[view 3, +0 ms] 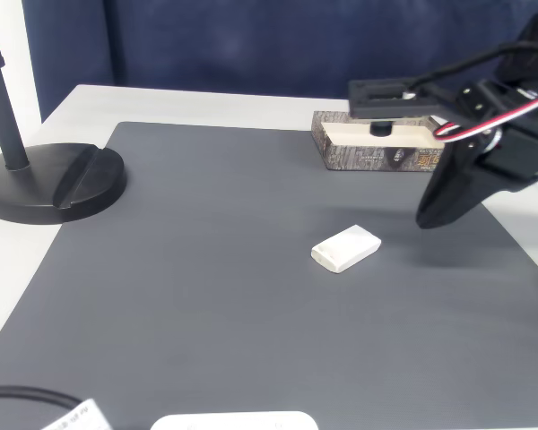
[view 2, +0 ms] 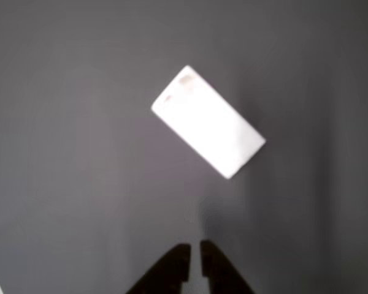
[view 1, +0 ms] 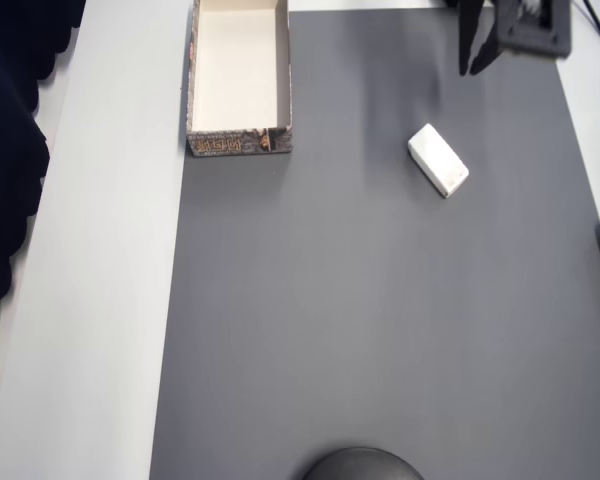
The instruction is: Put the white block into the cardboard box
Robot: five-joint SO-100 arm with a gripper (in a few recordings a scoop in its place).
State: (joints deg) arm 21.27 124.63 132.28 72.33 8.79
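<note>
The white block [view 1: 438, 160] lies flat and askew on the dark grey mat, apart from everything else; it also shows in the wrist view [view 2: 207, 121] and the fixed view [view 3: 345, 248]. The cardboard box [view 1: 238, 143] stands open-topped at the mat's top left corner in the overhead view, and at the back in the fixed view [view 3: 369, 158]; its cream inside holds nothing. My black gripper [view 1: 477, 60] hovers above the mat, short of the block [view 2: 193, 264] [view 3: 435, 213]. Its fingertips are nearly together with nothing between them.
A black stand with a round base [view 3: 56, 184] sits at the mat's left in the fixed view, its edge at the overhead view's bottom [view 1: 363, 466]. White table [view 1: 110, 250] borders the mat. A flat white object [view 3: 233, 421] lies at the near edge.
</note>
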